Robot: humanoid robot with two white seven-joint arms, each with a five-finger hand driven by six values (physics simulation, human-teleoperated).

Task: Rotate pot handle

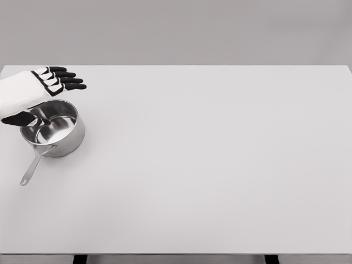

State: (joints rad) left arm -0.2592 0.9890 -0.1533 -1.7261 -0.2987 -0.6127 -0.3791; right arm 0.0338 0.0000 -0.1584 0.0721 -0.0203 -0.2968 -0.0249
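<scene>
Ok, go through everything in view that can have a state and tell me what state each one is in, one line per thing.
pot: upright on the table, empty, no lid.
pot handle: pointing toward the near-left, lying free, not grasped.
left hand: open, fingers extended, above the pot's far-left rim; thumb down near the rim, contact unclear.
table: level, bearing only the pot.
right hand: not in view.

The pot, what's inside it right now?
The pot looks empty: only its shiny bottom and wall show. The left hand hangs over the far-left rim, thumb dipping toward the inside, so that part of the interior is covered.
</scene>
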